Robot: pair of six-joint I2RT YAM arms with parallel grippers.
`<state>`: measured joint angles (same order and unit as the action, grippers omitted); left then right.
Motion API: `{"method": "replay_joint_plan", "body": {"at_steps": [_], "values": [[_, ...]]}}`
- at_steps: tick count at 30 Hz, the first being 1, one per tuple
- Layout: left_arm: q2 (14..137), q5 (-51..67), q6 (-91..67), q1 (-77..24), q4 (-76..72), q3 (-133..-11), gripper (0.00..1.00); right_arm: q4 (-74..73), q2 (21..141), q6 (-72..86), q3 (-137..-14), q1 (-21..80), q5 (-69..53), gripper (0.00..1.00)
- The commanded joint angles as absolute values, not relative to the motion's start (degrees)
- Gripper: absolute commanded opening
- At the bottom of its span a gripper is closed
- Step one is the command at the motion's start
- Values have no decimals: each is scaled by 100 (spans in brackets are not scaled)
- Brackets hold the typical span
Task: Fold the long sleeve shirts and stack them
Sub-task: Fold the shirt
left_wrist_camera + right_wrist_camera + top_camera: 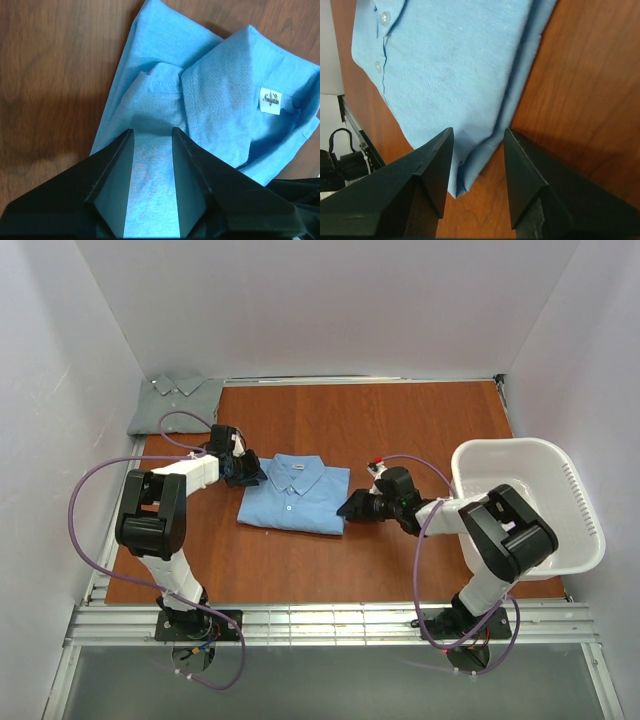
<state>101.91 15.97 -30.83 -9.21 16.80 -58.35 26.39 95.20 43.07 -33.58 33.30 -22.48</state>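
The light blue shirt (295,496) lies folded in the middle of the table, collar toward the back. The grey-green shirt (175,400) lies folded at the back left corner. My left gripper (243,470) is at the blue shirt's back left corner. In the left wrist view the gripper (152,131) is open, with blue cloth (210,100) lying between its fingers. My right gripper (352,508) is at the shirt's near right corner. In the right wrist view the gripper (477,131) is open, its fingers astride the shirt's corner (445,75), low over the wood.
A white plastic laundry basket (508,445) stands at the right edge of the table, beside the right arm. The brown wooden table (400,425) has white walls around it and a metal rail along the near edge (330,622).
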Motion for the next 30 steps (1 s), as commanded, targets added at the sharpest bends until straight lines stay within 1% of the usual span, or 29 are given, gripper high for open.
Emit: {"method": "replay_joint_plan", "body": {"at_steps": [1,3,4,7,8,11,13,14,16,18,20,22,23,24,27,30], "values": [[9985,1696,-3129,-940,1538,-5932,30,2585,9159,4158,-3234,3243,-1995,38],[9775,1653,-3129,-940,1634,-5968,32,2357,8861,4044,-3357,3252,-1978,38],[9521,1635,-3112,-940,1713,-6029,36,2199,8764,3973,-3479,3243,-2012,39],[9054,1617,-3111,-967,2003,-6012,43,2101,8386,3964,-3603,3278,-2135,39],[8687,1591,-3137,-984,2047,-5881,48,2101,8315,3981,-3682,3304,-2258,38],[8043,1599,-3321,-1011,2118,-5382,50,2118,8314,4043,-3892,3506,-2460,38],[7858,1626,-3401,-1028,2057,-5064,49,2197,8454,4122,-3929,3743,-2531,38],[7788,1661,-3514,-1028,1952,-4758,45,2371,8603,4235,-3877,3883,-2531,37],[7822,1749,-3621,-1028,1794,-4457,43,2609,8744,4507,-3719,3981,-2488,36],[7945,1749,-3814,-1028,1434,-4088,39,2970,8990,4675,-3429,3973,-2374,33],[8172,1566,-3902,-1028,1231,-3886,38,3041,9263,4667,-3236,3903,-2233,30],[8279,1433,-3911,-1028,1204,-3797,33,3067,9482,4728,-3095,3833,-2163,29],[8297,1372,-3946,-1020,1195,-3745,33,3120,9509,4763,-2998,3815,-2127,26],[8288,1293,-3964,-1011,1187,-3657,31,3129,9527,4798,-2849,3788,-2092,25],[8069,1222,-4034,-1011,1204,-3542,31,3103,9414,4799,-2681,3709,-2039,25],[7762,1230,-4034,-1011,1388,-3647,32,2866,9054,4597,-2811,3647,-1899,25]]}}
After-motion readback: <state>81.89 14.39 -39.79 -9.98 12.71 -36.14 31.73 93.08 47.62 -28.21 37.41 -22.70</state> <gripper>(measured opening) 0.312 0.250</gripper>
